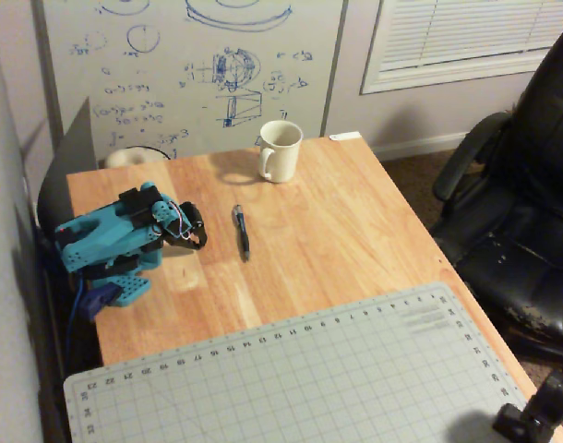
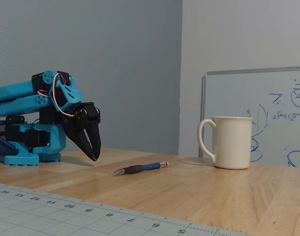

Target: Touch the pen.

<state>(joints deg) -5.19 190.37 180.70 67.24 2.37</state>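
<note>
The slim dark pen (image 1: 241, 231) with a silvery tip lies flat on the wooden table (image 1: 337, 231). The tool (image 2: 94, 156) hangs nearby, its fingers together and empty. A whiteboard (image 1: 189, 65) leans behind.

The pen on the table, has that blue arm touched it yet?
Not yet. The pen lies alone on the wooden table, in front of the white mug. The gripper hangs beside it with jaws nearly closed, clear of the pen in both fixed views. Reaching over and touching it remains.
</note>
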